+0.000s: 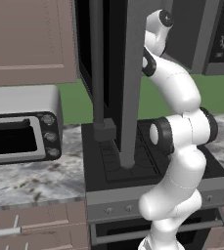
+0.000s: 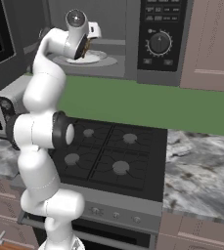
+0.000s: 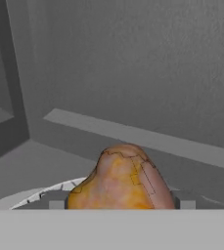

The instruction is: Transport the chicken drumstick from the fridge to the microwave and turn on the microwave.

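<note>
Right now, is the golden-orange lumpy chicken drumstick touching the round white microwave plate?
Cannot tell: in the hand view the grey edge across the bottom hides the drumstick's underside above the plate.

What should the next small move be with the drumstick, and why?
Probably lower a little and open the gripper. It sits inside the open microwave, and the hand view shows the chicken drumstick just over the pale turntable plate, so release looks due before closing the door.

Simulated home kitchen. Black four-burner stove at centre frame, marbled stone surface at right, microwave above, toaster oven at left, brown wooden cabinets upper left.
</note>
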Controlling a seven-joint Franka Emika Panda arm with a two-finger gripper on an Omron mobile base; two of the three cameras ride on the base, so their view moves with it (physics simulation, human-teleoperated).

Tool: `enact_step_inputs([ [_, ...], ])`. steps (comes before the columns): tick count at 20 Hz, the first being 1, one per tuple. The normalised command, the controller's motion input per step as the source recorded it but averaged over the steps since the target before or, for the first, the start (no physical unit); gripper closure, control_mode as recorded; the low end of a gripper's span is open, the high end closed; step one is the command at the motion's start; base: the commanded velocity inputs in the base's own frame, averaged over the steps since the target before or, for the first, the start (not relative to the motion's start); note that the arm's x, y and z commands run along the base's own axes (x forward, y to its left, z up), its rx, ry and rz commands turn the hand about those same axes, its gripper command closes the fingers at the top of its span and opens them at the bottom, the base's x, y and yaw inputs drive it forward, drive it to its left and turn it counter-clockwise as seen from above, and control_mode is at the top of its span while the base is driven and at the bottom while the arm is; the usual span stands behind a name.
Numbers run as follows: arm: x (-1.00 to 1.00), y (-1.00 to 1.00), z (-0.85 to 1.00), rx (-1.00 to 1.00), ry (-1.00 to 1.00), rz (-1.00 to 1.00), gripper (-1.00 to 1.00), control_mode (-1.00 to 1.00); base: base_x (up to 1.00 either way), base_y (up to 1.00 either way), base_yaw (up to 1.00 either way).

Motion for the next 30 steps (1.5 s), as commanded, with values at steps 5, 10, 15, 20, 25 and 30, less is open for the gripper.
enact_step_inputs([
  [5,0.23,0.01,-0.12,-0.03,-0.01,0.00,1.00,-1.00,0.00,0.00,0.00],
  [10,0.24,0.00,-0.02,-0.01,-0.02,0.00,1.00,-1.00,0.00,0.00,0.00],
  [15,0.21,0.00,0.00,0.00,-0.01,0.00,1.00,-1.00,0.00,0.00,0.00],
  [20,0.02,0.00,-0.07,0.00,-0.02,0.00,1.00,-1.00,0.00,0.00,0.00],
  [25,-0.03,0.00,-0.11,0.00,-0.03,0.00,1.00,-1.00,0.00,0.00,0.00],
  [30,-0.03,0.00,-0.13,0.00,-0.04,0.00,1.00,-1.00,0.00,0.00,0.00],
])
